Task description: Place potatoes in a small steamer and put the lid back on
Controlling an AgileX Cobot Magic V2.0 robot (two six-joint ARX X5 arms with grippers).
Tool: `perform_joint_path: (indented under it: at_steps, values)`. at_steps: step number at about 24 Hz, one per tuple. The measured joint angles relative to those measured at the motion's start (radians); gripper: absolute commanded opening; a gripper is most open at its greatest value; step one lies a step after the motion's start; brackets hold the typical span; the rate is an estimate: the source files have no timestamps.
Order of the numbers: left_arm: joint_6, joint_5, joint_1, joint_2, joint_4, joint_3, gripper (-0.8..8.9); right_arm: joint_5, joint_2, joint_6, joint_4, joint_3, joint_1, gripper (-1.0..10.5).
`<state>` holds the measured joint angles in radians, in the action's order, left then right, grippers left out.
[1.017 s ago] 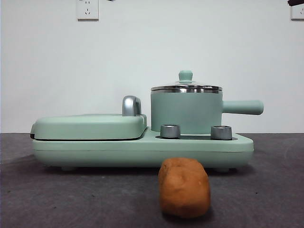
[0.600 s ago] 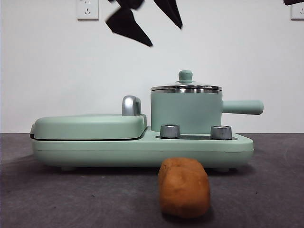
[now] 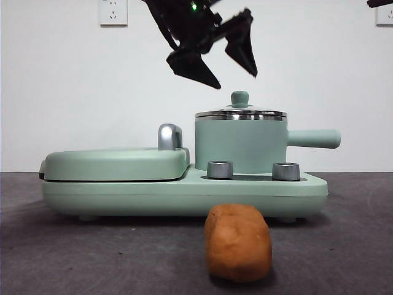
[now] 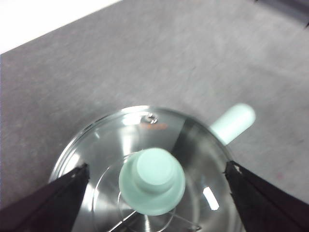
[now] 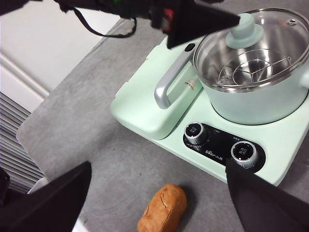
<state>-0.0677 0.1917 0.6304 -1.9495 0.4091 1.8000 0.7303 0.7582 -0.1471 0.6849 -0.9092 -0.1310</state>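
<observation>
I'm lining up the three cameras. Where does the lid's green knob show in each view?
Front view: the knob tops the steamer, just below the left tool.
Left wrist view: knob low centre, between the open jaws.
Right wrist view: knob at upper right.
Shared landmark: the glass lid.

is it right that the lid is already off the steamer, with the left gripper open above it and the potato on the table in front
Not quite: the lid is on the small steamer, as the front view shows. The rest holds: the left gripper hangs open above it, and the potato lies on the table in front.
</observation>
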Motion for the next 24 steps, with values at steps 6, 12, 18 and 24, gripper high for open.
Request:
perform_joint_path:
  at_steps: [6, 12, 18, 24]
  values:
    - [-0.018, -0.011, 0.005, -0.036, -0.014, 0.0, 4.32, 0.0, 0.0, 0.0, 0.0, 0.0, 0.0, 4.4]
    - [-0.018, -0.012, 0.005, -0.053, -0.047, 0.002, 3.6, 0.0, 0.0, 0.0, 0.0, 0.0, 0.0, 4.4]
    - [-0.019, -0.011, 0.008, -0.053, -0.047, 0.002, 3.32, 0.0, 0.0, 0.0, 0.0, 0.0, 0.0, 4.4]
    - [-0.023, -0.011, 0.008, -0.053, -0.047, 0.002, 3.17, 0.0, 0.0, -0.001, 0.0, 0.0, 0.0, 4.4]
